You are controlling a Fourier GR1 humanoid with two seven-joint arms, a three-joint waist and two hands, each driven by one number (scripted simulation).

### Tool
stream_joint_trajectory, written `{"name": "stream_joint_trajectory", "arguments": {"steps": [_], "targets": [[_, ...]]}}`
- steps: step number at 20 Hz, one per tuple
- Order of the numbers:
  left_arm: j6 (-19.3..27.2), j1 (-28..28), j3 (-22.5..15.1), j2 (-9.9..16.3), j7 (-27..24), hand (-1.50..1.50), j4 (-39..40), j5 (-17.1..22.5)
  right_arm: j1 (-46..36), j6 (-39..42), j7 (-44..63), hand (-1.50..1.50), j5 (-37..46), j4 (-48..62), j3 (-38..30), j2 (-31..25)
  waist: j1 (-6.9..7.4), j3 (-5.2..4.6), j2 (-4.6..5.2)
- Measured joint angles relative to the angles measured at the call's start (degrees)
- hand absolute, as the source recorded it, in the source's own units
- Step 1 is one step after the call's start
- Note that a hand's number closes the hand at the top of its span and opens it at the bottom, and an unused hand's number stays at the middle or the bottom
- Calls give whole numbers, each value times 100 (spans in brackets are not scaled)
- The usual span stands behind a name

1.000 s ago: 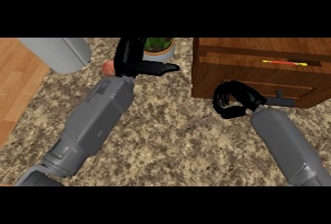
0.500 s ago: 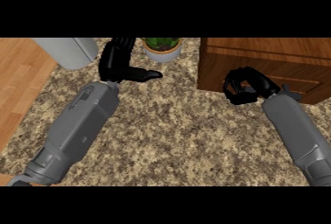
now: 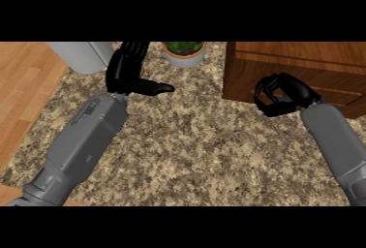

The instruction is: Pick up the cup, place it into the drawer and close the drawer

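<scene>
Drawer front meets the curled right hand; potted plant nearby.

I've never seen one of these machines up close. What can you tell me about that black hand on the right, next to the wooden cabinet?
The right hand is black, at the end of a grey forearm that comes up from the view's lower right. Its fingers and thumb are curled inward into a loose fist, and nothing shows inside them. It sits against the front of the brown wooden drawer unit, near its lower edge, over the speckled counter. Whether it actually touches the wood cannot be told.
</scene>
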Motion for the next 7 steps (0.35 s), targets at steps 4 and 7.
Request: {"name": "stream_joint_trajectory", "arguments": {"steps": [4, 7], "targets": [[-113, 69, 8, 54, 23, -150, -63, 35, 57, 296, 33, 150, -175, -102, -68, -82, 55, 16, 28], [-174, 116, 1, 60, 37, -150, -109, 53, 87, 465, 72, 150, -274, -167, -102, -126, 83, 30, 44]]}}
